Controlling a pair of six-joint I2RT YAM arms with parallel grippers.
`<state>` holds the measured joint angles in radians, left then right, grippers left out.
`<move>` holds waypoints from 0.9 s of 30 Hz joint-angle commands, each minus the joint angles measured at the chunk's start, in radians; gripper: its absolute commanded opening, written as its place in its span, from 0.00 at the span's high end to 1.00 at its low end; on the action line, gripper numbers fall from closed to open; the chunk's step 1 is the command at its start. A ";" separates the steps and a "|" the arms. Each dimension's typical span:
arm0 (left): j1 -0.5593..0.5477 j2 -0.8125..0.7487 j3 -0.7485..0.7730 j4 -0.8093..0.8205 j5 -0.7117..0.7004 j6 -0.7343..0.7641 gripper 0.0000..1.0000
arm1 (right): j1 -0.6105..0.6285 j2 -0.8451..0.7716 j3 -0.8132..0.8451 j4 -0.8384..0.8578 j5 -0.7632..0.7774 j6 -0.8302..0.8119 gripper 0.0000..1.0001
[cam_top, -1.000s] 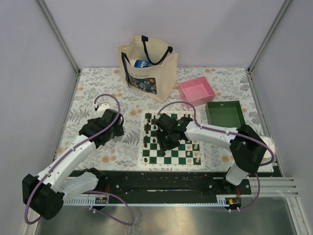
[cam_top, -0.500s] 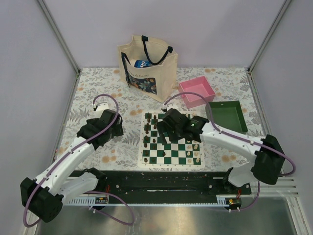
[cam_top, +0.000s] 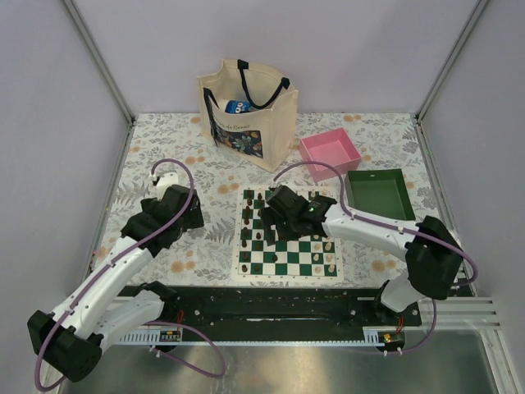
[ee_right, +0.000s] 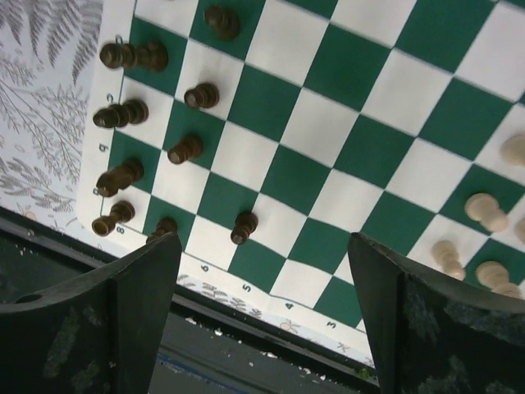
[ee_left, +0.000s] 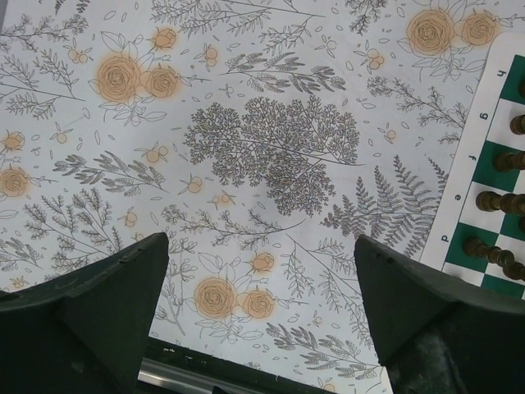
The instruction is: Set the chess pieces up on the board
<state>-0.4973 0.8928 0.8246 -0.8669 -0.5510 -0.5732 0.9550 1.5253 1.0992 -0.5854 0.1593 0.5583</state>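
The board (cam_top: 283, 264) is a green-and-white checkered mat at the table's middle. Dark pieces (cam_top: 254, 222) stand on its left columns and cream pieces (cam_top: 328, 246) on its right side. My right gripper (cam_top: 283, 213) hovers over the board's left-centre, open and empty. In the right wrist view the right gripper (ee_right: 262, 240) is wide open above the board (ee_right: 385, 90), with dark pieces (ee_right: 244, 226) below and cream pieces (ee_right: 484, 209) at the right. My left gripper (cam_top: 168, 217) is open and empty over the floral cloth left of the board. The left wrist view shows the left gripper (ee_left: 261, 242) and the board's edge (ee_left: 472, 156) with dark pieces (ee_left: 500, 201).
A cream tote bag (cam_top: 246, 111) stands at the back. A pink tray (cam_top: 330, 152) and a green tray (cam_top: 377, 193) lie back right of the board. A black rail (cam_top: 287, 304) runs along the table's near edge.
My right gripper rose and shifted a little to the back over the board's left-centre, and its elbow swung out right. My left gripper barely moved.
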 commanded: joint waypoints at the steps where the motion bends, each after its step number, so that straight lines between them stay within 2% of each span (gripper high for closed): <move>1: 0.005 -0.020 0.011 0.022 -0.058 0.038 0.01 | 0.017 0.050 -0.002 -0.002 -0.156 0.008 0.11; 11: 0.006 0.032 0.022 0.019 -0.067 0.036 0.01 | 0.047 0.159 0.042 -0.037 -0.184 -0.012 0.27; 14: 0.006 0.037 0.022 0.019 -0.069 0.036 0.01 | 0.048 0.186 0.048 -0.048 -0.185 -0.020 0.35; 18: 0.006 0.037 0.022 0.022 -0.069 0.033 0.01 | 0.050 0.196 0.053 -0.053 -0.187 -0.021 0.41; 24: 0.008 0.046 0.025 0.020 -0.069 0.039 0.01 | 0.050 0.214 0.062 -0.051 -0.187 -0.029 0.43; 27: 0.005 0.044 0.025 0.020 -0.069 0.036 0.01 | 0.051 0.222 0.067 -0.047 -0.187 -0.031 0.48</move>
<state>-0.4957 0.9329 0.8242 -0.8669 -0.5812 -0.5491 0.9951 1.7374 1.1233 -0.6331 -0.0204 0.5426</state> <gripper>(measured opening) 0.988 0.545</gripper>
